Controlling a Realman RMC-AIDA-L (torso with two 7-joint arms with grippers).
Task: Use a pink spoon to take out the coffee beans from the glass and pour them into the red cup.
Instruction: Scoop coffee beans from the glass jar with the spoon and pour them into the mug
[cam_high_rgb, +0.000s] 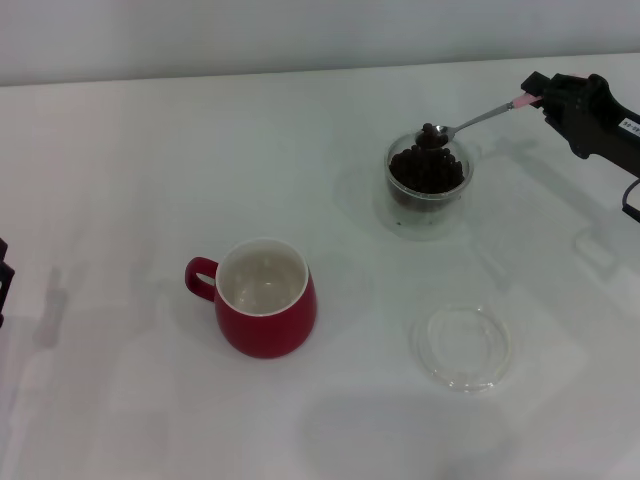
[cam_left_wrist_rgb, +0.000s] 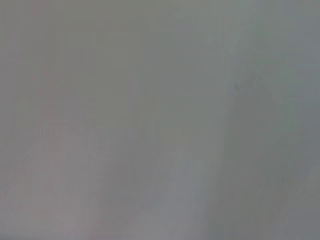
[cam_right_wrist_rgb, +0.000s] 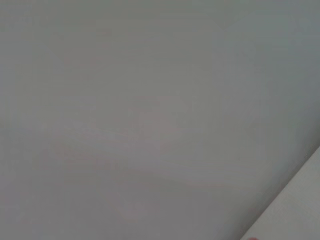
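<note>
In the head view my right gripper is shut on the pink handle of the pink spoon at the far right. The spoon's metal bowl carries a small heap of coffee beans just above the rim of the glass. More coffee beans fill the glass. The red cup stands to the left and nearer me, its white inside bare and its handle pointing left. Only a dark edge of my left arm shows at the far left. Both wrist views show blank grey surface.
A flat clear glass saucer lies on the white table in front of the glass, right of the red cup.
</note>
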